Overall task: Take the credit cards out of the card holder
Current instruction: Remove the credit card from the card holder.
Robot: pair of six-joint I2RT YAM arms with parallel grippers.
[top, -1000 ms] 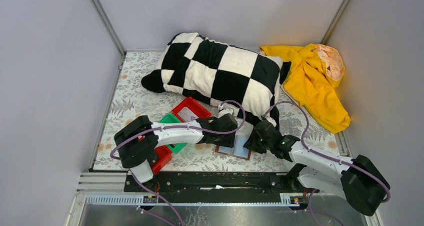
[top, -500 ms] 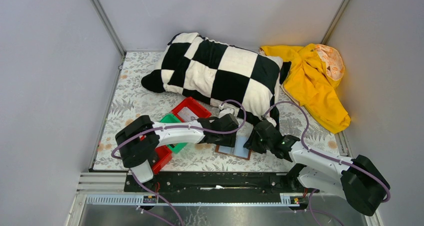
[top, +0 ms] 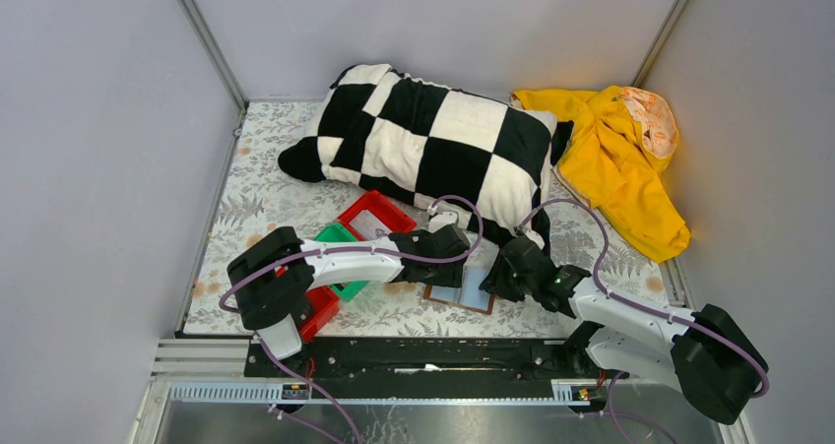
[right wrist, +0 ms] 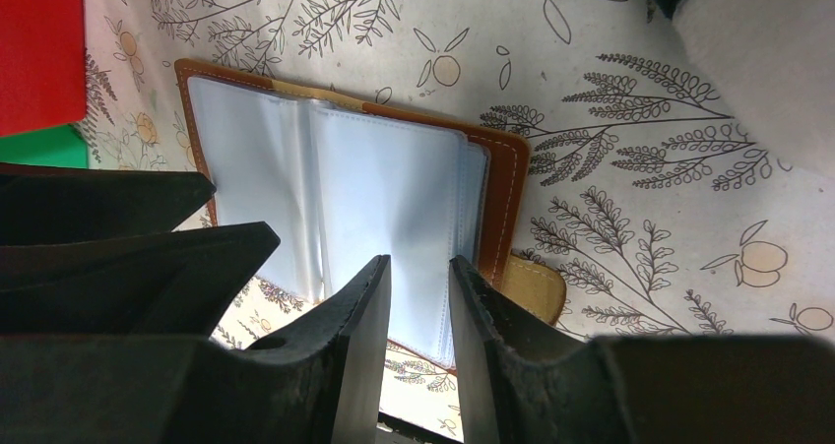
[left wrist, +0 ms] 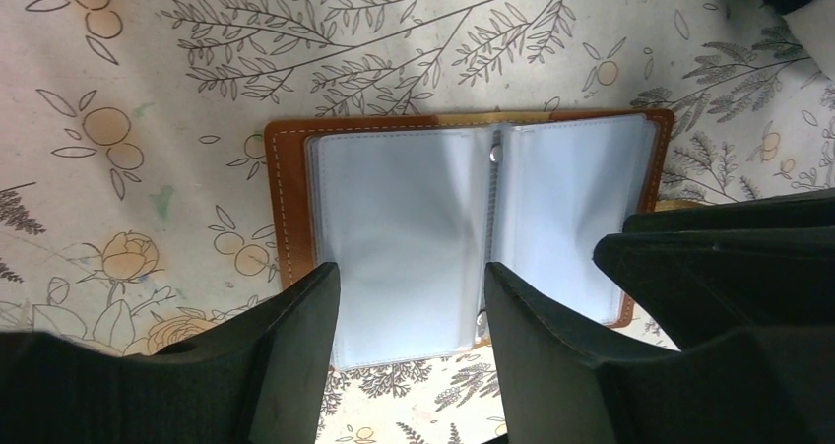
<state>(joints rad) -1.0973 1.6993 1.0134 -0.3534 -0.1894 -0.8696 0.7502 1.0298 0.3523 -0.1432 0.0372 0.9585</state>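
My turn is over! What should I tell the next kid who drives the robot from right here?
The card holder lies open and flat on the flowered cloth, clear sleeves facing up.
The left end effector is open, jaws wide, over the near edge of the left page.
The right end effector is open, jaws narrow, over the right page; I cannot tell if it touches.
Done: the holder is open.
Left: pull the cards out. None shows clearly in the sleeves, and neither end effector holds one.

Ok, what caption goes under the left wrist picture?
Open left gripper above the opened brown card holder on a flowery cloth.
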